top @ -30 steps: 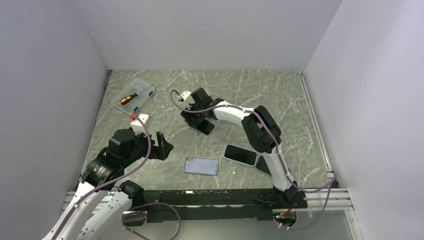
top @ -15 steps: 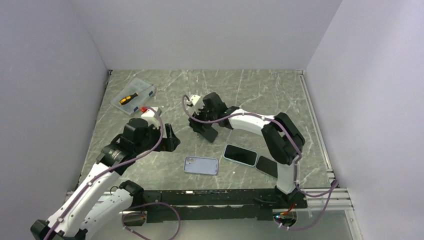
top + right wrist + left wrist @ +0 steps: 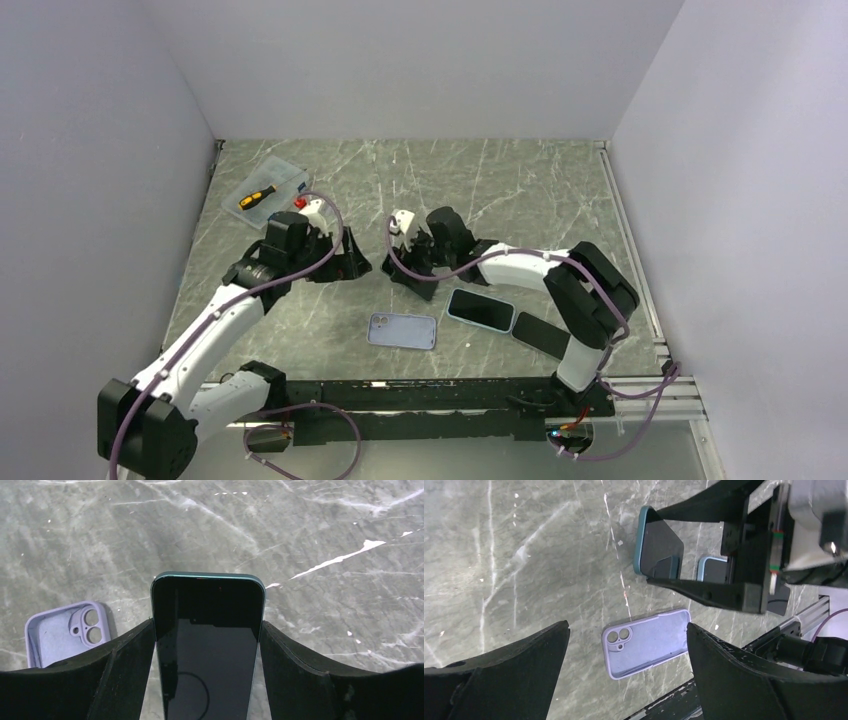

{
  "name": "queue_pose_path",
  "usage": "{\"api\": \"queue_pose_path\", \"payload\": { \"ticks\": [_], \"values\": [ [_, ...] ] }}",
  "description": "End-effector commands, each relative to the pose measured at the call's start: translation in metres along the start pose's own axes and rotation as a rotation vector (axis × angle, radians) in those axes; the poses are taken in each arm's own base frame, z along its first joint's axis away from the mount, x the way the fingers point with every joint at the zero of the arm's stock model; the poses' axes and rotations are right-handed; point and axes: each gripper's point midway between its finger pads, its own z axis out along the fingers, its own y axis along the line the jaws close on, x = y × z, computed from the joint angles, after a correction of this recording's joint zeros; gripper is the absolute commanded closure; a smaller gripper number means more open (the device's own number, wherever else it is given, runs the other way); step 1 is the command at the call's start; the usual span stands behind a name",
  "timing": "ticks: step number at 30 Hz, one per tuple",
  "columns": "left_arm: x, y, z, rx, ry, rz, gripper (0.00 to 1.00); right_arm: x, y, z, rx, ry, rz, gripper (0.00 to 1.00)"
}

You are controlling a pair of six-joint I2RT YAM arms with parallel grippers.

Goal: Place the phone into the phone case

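The grey marbled table (image 3: 520,190) carries everything, and both arms reach out over its middle. The right arm (image 3: 540,265) bends low and leftward. The left arm (image 3: 215,325) stretches forward to meet it, so the two wrists face each other across a small gap. This looks like a set-up for two-handed work.

The clear box (image 3: 285,180) sits far back on the left, well apart from the action and seemingly no part of this job.

The right tool (image 3: 207,680) is clamped on the teal phone (image 3: 207,630). Its fingers press the two long edges and the top end juts out free, screen toward the wrist camera. The phone hangs in the air above the table, just beyond the case and not yet over it. Gripping by the edges leaves the back and the leading end clear, which probably suits sliding it into a shell.

The left tool (image 3: 626,630) is spread wide and holds nothing. From its height it looks down on the case, likely ready to steady it.

The lavender case (image 3: 402,330) lies flat near the front edge, hollow side up, so the phone can go straight down into it. Two spare phones, one pale-edged (image 3: 481,309) and one dark (image 3: 540,334), lie just right of it.

Smallest is the orange-handled screwdriver (image 3: 257,196) inside the box.
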Motion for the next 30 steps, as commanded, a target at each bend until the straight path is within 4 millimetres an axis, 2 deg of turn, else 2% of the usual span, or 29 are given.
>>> {"api": "queue_pose_path", "payload": {
  "ticks": [1, 13, 16, 22, 30],
  "values": [
    [-0.019, -0.020, 0.013, 0.101, -0.006, -0.012, 0.08, -0.040, 0.016, -0.011, -0.039, -0.190, -0.106, 0.54],
    [-0.003, -0.029, 0.052, 0.201, 0.165, -0.049, 0.18, -0.035, 0.043, -0.016, -0.087, -0.230, -0.208, 0.53],
    [0.002, -0.034, 0.057, 0.241, 0.195, -0.063, 0.23, -0.034, 0.044, -0.016, -0.091, -0.225, -0.217, 0.53],
    [0.013, -0.030, 0.063, 0.242, 0.236, -0.079, 0.27, -0.036, 0.047, -0.019, -0.097, -0.237, -0.230, 0.53],
    [0.029, -0.036, 0.074, 0.248, 0.297, -0.074, 0.43, -0.035, 0.047, -0.020, -0.095, -0.236, -0.237, 0.52]
  ]
}}
